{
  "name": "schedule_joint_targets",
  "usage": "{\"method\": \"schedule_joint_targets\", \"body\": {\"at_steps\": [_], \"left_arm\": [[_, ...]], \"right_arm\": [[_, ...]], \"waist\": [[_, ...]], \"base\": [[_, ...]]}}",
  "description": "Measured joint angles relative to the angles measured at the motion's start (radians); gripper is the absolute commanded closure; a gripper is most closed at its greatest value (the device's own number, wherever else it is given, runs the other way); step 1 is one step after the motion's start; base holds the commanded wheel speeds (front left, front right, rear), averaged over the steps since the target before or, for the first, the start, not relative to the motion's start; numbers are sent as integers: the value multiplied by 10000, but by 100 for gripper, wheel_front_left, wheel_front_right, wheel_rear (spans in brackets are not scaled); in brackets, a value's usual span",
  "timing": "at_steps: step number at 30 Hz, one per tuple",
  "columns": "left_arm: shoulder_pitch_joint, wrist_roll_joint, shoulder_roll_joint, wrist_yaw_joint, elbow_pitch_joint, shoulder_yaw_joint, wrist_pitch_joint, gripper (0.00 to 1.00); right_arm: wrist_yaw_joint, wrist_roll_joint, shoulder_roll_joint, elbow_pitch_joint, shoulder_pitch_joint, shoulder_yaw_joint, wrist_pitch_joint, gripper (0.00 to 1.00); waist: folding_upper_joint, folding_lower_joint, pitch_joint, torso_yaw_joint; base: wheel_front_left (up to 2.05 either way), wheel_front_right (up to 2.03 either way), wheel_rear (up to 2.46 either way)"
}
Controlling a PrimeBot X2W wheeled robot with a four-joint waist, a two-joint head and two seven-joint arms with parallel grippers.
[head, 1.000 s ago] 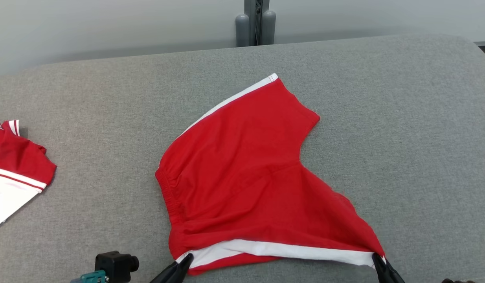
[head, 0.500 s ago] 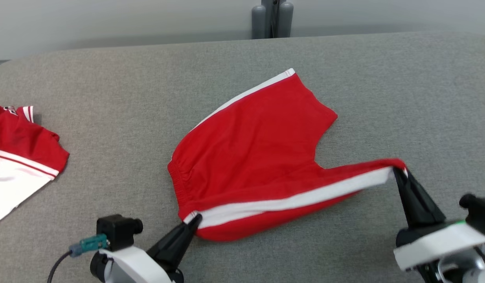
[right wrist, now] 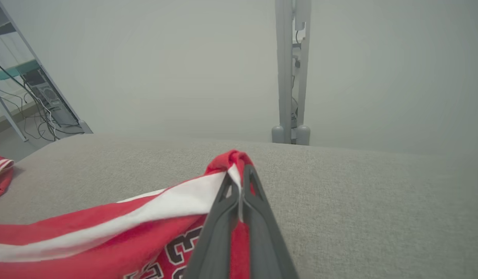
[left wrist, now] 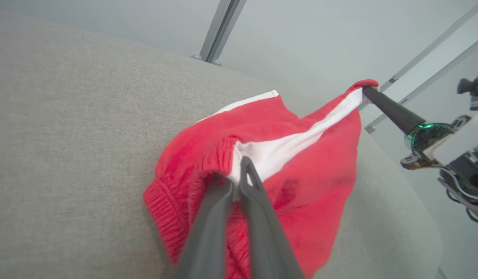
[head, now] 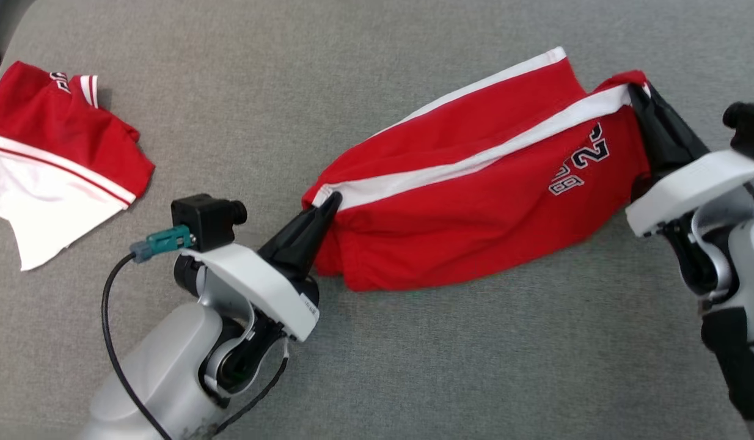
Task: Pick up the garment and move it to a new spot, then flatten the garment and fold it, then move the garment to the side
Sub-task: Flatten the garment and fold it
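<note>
Garment (head: 475, 201) on the grey table (head: 413, 366) had its near striped edge lifted & swung over the far half since a sec ago, L gripper (head: 331, 198) & R gripper (head: 636, 95) both pinched on its corners, so fold's underway.

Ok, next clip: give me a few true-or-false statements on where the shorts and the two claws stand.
1. The left claw is shut on the red shorts at the waistband end of the white stripe. True.
2. The right claw is open, clear of the cloth. False: it is shut on the stripe's other end.
3. A printed number shows near the right claw. True.
4. The shorts lie spread flat on the grey surface. False: the striped edge is lifted between the claws and the rest droops.
5. A second garment lies at the robot's right. False: it is at its left.
</note>
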Motion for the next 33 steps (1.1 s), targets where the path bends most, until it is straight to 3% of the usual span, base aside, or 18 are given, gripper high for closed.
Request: {"method": "schedule_joint_targets", "body": {"at_steps": [14,15,16,17,18,22,33], "left_arm": [[-1918,-59,-1532,-840,2568,-245,-616,100],[-2005,-59,-1597,-853,2700,-291,-654,89],[-2076,-79,-1649,-899,2803,-330,-702,64],[-2218,-123,-1697,-926,2976,-412,-802,0],[-2264,-100,-1707,-930,3055,-430,-924,0],[-2353,265,-1628,-878,3312,-420,-1574,0],[-1225,1296,-846,527,2577,61,-2326,0]], "right_arm": [[2,520,-614,4211,-3319,1358,-740,100],[2,564,-612,4406,-3439,1438,-817,100],[2,650,-612,4596,-3542,1522,-844,100],[2,834,-594,4893,-3714,1674,-966,9],[2,957,-570,5016,-3770,1745,-1060,0],[2,1149,-523,5302,-3855,2017,-1726,0],[0,1407,-272,5122,-2732,1987,-2786,0]], "waist": [[0,-1,1227,1163],[0,0,1264,1198],[0,0,1294,1220],[0,0,1337,1224],[0,0,1337,1211],[0,0,1253,1102],[0,0,566,534]], "base": [[0,0,0],[0,0,0],[0,0,0],[0,0,0],[0,0,0],[0,0,0],[0,0,0]]}}
